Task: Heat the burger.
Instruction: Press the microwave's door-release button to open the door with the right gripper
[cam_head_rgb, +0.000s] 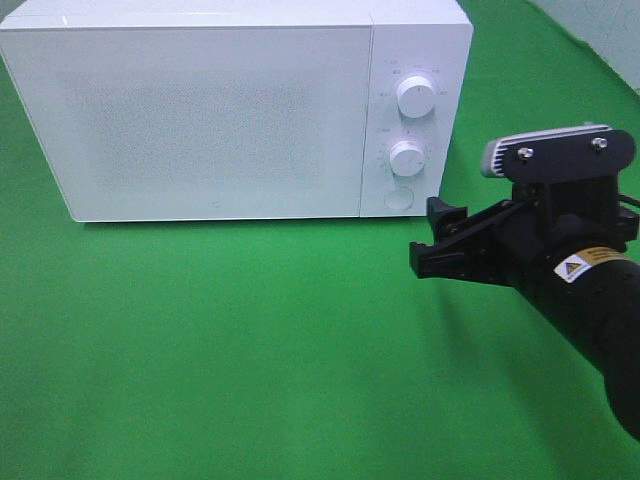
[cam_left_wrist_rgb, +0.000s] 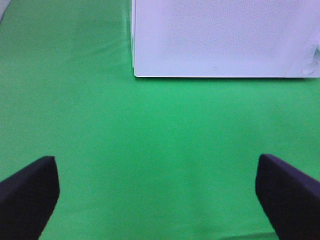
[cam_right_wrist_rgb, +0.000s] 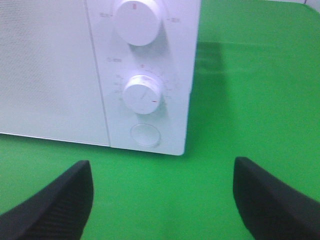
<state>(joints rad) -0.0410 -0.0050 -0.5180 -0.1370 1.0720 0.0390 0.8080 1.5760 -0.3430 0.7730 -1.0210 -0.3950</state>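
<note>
1. Appliance. A white box-shaped microwave oven (cam_head_rgb: 215, 110) stands on the green cloth-covered desk (cam_head_rgb: 250, 350), toward its far edge and left of centre. The frosted white door (cam_head_rgb: 200, 115) is shut flush with the front. The control panel carries a white upper dial (cam_head_rgb: 416, 96), a white lower dial (cam_head_rgb: 407, 158) and a round white button (cam_head_rgb: 398, 198) below them.

2. Right tool (cam_head_rgb: 432, 238). Black, located toward the right edge of the desk, just off the oven's front right corner and apart from it. It points at the control panel. The jaws stand apart, with only green cloth between the fingers (cam_right_wrist_rgb: 55, 205).

3. Left tool (cam_left_wrist_rgb: 160, 200). Seen in its wrist view only. The jaws stand wide apart over bare green cloth, facing the oven's door.

4. Burger. Not visible in any view, so its location cannot be told.
</note>
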